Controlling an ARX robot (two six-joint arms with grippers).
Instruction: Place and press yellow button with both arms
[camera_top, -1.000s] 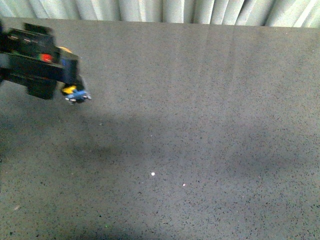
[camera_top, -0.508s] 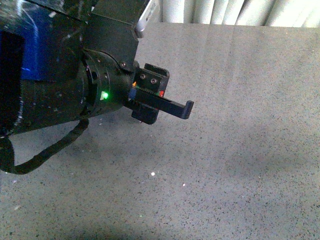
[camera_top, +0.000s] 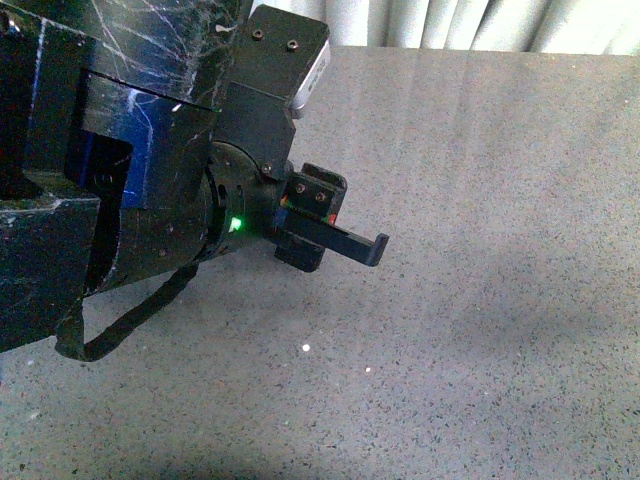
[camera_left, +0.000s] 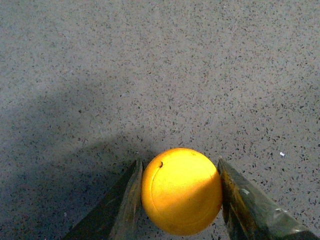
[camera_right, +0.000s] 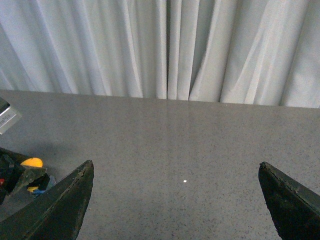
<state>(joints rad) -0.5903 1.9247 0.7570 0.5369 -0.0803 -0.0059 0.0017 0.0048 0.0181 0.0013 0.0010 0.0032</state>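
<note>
The yellow button (camera_left: 181, 191) shows its round yellow cap from above, pinched between the two dark fingers of my left gripper (camera_left: 179, 162), which is starting to open over the grey table. In the front view the bulky black left arm (camera_top: 150, 170) fills the left side. Its green light is on, its toothed rail (camera_top: 330, 235) faces the camera, and the button is hidden behind it. The right wrist view catches the yellow button (camera_right: 32, 162) at its edge, held in the left gripper. My right gripper (camera_right: 175, 164) is open, with only bare table between its fingers.
The speckled grey table (camera_top: 480, 300) stretches to a pale pleated curtain (camera_right: 165, 50) along its far edge. A tiny white speck (camera_top: 305, 348) lies on the table near the middle. The right arm is out of the front view.
The left arm has swung in from the far left toward the middle and close to the front camera. The button, visible earlier, is now hidden behind it there.
</note>
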